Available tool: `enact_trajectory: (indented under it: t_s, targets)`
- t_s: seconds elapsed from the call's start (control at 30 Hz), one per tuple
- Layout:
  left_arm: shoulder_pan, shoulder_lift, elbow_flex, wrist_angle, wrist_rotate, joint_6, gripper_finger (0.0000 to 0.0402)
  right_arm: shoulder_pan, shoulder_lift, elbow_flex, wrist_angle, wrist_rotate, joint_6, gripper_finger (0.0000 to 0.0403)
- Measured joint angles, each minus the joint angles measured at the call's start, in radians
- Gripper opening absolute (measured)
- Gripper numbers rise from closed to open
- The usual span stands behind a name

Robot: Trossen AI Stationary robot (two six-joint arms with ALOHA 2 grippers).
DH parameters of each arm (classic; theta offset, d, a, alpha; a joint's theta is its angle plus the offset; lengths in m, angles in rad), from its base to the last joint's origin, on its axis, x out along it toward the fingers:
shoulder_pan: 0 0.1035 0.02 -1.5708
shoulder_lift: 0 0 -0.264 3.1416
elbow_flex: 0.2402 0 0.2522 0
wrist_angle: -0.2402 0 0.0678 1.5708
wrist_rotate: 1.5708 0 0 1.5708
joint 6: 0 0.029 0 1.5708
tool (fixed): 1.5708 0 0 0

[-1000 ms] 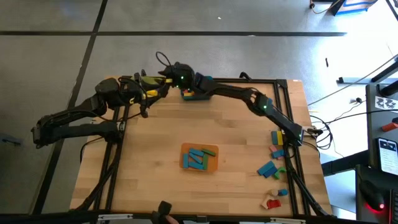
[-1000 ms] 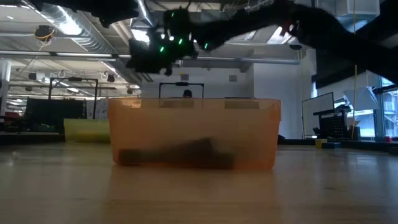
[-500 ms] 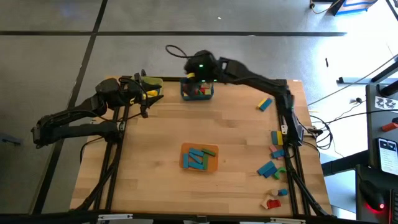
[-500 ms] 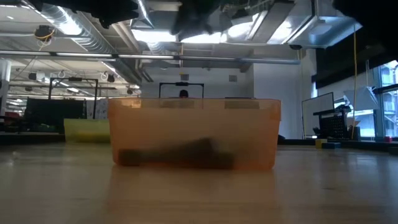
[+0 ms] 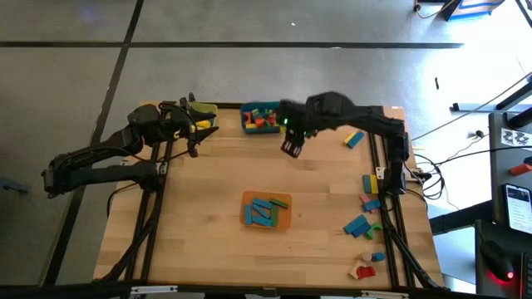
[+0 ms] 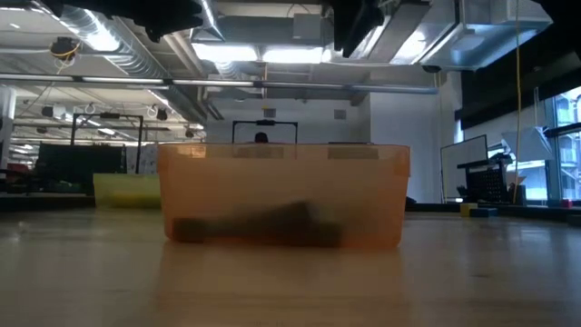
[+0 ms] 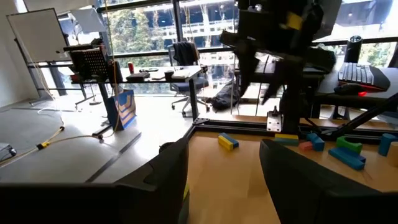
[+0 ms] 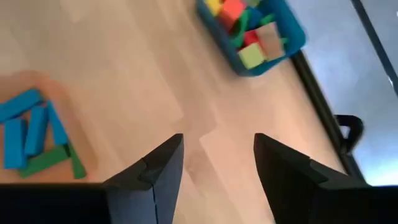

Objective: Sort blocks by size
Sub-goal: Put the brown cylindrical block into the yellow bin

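Several blocks lie in the teal bin (image 5: 262, 118) at the table's far edge, and blue and green ones in the orange bin (image 5: 267, 210) at mid-table. Loose blocks (image 5: 366, 203) lie along the right edge, and one blue-and-yellow block (image 5: 354, 139) lies at the far right. My right gripper (image 5: 290, 147) hangs open above bare wood just right of the teal bin (image 8: 252, 31), pointing steeply down, with nothing between its fingers (image 8: 155, 174). My left gripper (image 5: 206, 124) stands open and level beside the yellow bin (image 5: 196, 110) at the far left, holding nothing.
In the low view the orange bin (image 6: 283, 195) fills the middle, with the yellow bin (image 6: 127, 191) behind it to the left. Bare wood lies between the three bins. The left wrist view shows my right arm (image 7: 280, 37) ahead and loose blocks (image 7: 227, 142) on the table.
My right gripper has swung from over the far edge by the teal bin toward the table's right and near side. It rose and tipped from nearly level to steeply downward. It stayed open.
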Motion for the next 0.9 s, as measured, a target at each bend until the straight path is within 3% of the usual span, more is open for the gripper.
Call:
enact_trajectory:
  t_s: [0.2, 0.47, 0.7, 0.9]
  targets:
    - [0.0, 0.028, 0.0, -0.006, 0.0, -0.002, 0.0182, 0.082, -0.018, -0.142, 0.006, -0.038, 0.057, 0.0193]
    - [0.0, 0.065, 0.0, 0.007, 0.0, -0.002, 0.0182, 0.162, -0.128, -0.432, 0.004, -0.083, 0.18, 0.0193]
    - [0.0, 0.066, 0.0, 0.011, 0.0, -0.011, 0.0182, 0.222, -0.264, -0.692, 0.005, -0.174, 0.345, 0.0193]
    - [0.0, 0.066, 0.0, 0.011, 0.0, -0.011, 0.0182, 0.32, -0.331, -0.836, 0.004, -0.265, 0.481, 0.0193]
